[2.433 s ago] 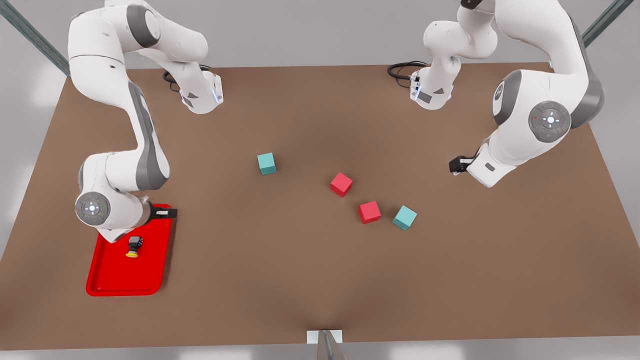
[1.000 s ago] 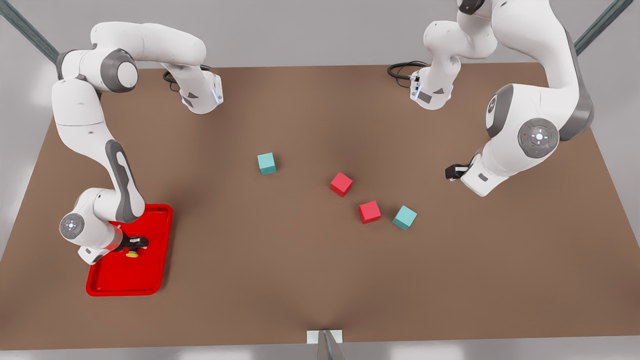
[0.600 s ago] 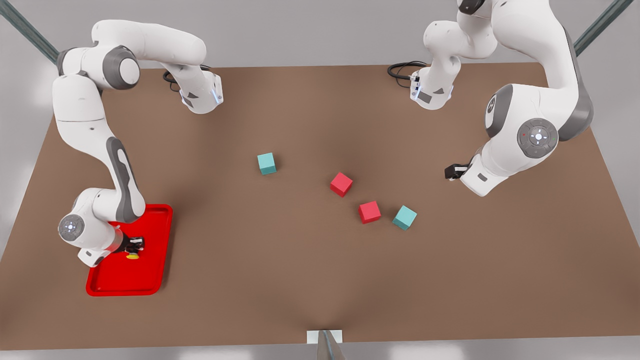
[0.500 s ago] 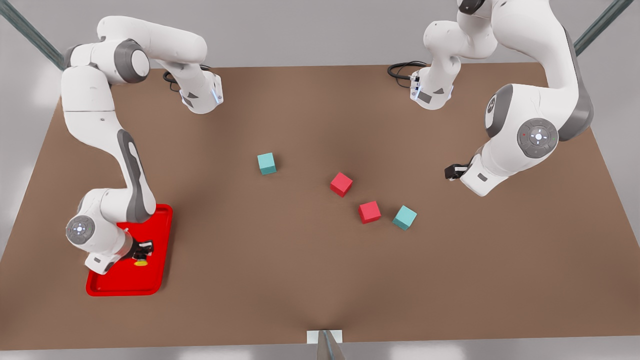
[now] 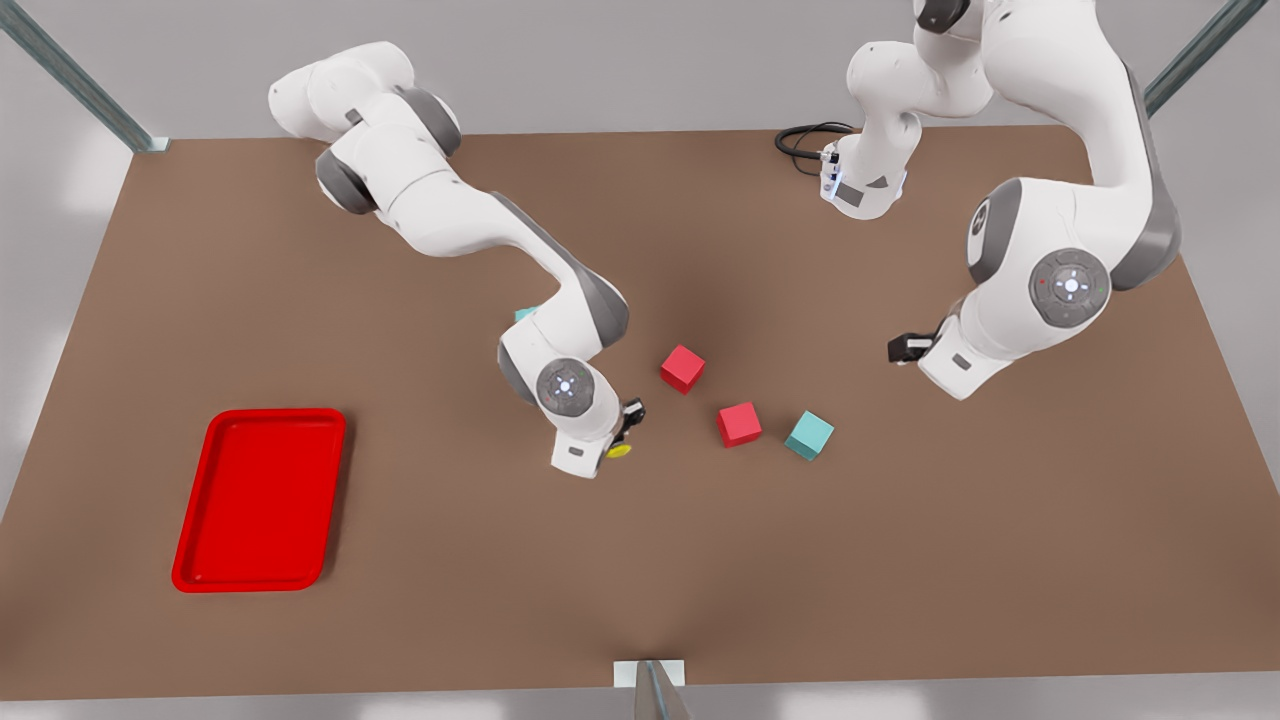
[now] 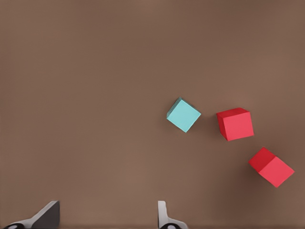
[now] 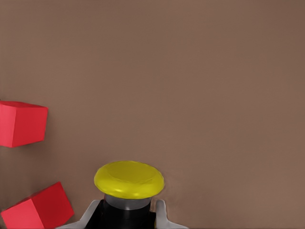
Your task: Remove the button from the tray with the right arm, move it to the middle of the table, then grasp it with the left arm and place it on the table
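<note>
Since half a second ago, my right arm (image 5: 470,225) has swung from the flat bright red rectangular tray (image 5: 262,498) in the lower left of the front view to the middle of the large brown matte table (image 5: 640,560), carrying the small push-button with the dark boxy body and round yellow cap (image 5: 619,450) along with it. My right gripper (image 5: 628,425) sits just left of centre in the front view, fingers closed on the button's dark body, the yellow cap sticking out below them. In my right wrist view the yellow cap (image 7: 129,179) fills the lower middle, with my fingertips (image 7: 161,214) pressed to either side of the dark body beneath it.

Two red cubes lie just to the front view's right of that gripper, one higher (image 5: 682,368) and one lower (image 5: 739,424), with a teal cube (image 5: 809,435) beside the lower one. Another teal cube (image 5: 524,313) peeks out from behind my right forearm. The red tray sits well apart from the button now, with nothing in it.

My left arm (image 5: 1060,270) waits at the right of the front view, its gripper (image 5: 905,347) hanging above bare table, well to the right of the cubes. My left wrist view shows its fingertips (image 6: 164,217) spread wide apart with nothing between them.
</note>
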`<state>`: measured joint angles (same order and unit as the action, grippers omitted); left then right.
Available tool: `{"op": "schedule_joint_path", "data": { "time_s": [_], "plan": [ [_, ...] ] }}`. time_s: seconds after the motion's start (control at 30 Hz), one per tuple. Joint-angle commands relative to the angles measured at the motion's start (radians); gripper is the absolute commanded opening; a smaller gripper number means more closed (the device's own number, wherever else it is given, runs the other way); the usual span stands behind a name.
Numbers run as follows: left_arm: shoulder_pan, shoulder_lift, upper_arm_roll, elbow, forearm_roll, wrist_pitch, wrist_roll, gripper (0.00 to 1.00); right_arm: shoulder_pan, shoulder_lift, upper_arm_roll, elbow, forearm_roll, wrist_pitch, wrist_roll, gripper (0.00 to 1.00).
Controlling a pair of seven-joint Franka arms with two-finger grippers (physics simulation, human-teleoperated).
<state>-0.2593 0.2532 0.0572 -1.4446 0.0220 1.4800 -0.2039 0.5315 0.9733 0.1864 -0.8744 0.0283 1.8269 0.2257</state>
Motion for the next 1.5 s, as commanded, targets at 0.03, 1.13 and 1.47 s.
{"op": "schedule_joint_path", "data": {
  "time_s": [0.03,1.13,1.47],
  "plan": [
    [0.002,0.004,0.000,0.000,0.001,0.016,0.000,1.00,0.028,0.073,-0.015,0.068,0.018,0.038,0.810,0.40],
    [-0.003,0.023,-0.020,0.003,0.003,0.032,-0.043,1.00,0.084,0.096,-0.073,0.054,0.012,0.140,0.879,1.00],
    [-0.153,0.081,-0.034,0.017,-0.004,0.055,-0.059,1.00,-0.073,-0.300,-0.073,-0.052,-0.022,-0.181,0.324,1.00]
  ]
}}
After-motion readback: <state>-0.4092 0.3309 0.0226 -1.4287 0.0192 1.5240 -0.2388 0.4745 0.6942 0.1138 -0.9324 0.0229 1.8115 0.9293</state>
